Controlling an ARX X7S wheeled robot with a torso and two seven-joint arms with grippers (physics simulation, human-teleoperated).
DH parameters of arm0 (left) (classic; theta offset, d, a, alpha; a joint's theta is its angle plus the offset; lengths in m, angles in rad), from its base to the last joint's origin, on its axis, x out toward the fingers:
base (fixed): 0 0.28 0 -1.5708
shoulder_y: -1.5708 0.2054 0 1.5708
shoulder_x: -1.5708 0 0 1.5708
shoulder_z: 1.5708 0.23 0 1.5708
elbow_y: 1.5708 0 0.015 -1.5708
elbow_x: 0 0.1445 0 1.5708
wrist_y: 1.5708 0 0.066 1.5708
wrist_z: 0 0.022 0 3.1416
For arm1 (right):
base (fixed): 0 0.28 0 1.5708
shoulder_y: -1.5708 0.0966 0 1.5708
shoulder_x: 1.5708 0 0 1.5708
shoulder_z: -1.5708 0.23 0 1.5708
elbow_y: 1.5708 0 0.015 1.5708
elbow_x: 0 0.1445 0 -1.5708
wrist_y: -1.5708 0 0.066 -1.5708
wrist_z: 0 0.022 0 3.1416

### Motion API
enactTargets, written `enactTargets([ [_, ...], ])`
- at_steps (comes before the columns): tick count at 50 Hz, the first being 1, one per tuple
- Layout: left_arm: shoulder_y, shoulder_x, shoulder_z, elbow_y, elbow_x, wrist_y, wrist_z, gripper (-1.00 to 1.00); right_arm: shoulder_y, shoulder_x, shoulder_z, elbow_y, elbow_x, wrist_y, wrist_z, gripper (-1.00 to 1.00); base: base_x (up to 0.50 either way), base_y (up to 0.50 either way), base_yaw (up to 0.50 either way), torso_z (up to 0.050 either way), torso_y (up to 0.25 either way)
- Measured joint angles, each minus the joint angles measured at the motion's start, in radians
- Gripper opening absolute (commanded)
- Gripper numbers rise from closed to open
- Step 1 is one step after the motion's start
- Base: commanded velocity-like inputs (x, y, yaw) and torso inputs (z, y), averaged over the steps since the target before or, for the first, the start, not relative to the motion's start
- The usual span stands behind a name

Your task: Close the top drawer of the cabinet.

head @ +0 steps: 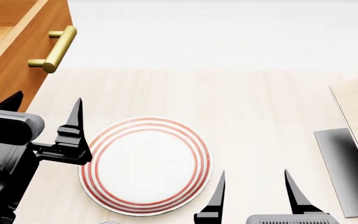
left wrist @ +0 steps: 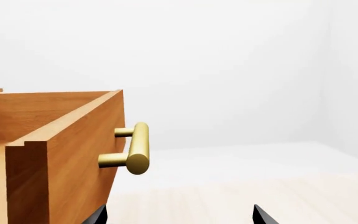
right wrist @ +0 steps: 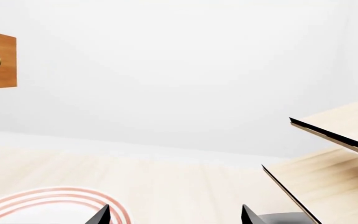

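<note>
The top drawer [head: 17, 56] stands pulled out at the far left of the head view, an open orange-brown box with a brass bar handle [head: 54, 49] on its front. In the left wrist view the drawer front [left wrist: 73, 154] and handle [left wrist: 135, 149] are close. My left gripper [head: 45, 105] is open and empty, just in front of and below the drawer front; one finger [left wrist: 98, 215] lies by the drawer's lower edge. My right gripper [head: 253, 184] is open and empty, to the right of the plate. Of the cabinet, little besides the drawer shows.
A white plate with red rings [head: 145, 165] lies on the pale wood floor between my grippers. A pale light-wood rack [head: 356, 112] on a black base [head: 344, 172] stands at the right. The right wrist view shows the rack [right wrist: 340, 135] and the plate's rim [right wrist: 42, 203].
</note>
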Motion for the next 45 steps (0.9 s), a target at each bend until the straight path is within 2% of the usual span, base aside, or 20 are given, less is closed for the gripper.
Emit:
enactTargets([
  [13, -0.025, 0.004, -0.051, -0.021, -0.040, -0.014, -0.019, 1.00, 0.001, 0.007, -0.009, -0.002, 0.004, 0.003, 0.007, 1.00, 0.00, 0.00, 0.00, 0.000, 0.000],
  [45, -0.110, -0.010, -0.177, -0.183, 0.106, 0.011, -0.103, 1.00, -0.008, 0.029, -0.016, 0.015, 0.026, -0.021, 0.025, 1.00, 0.01, 0.00, 0.00, 0.000, 0.000],
])
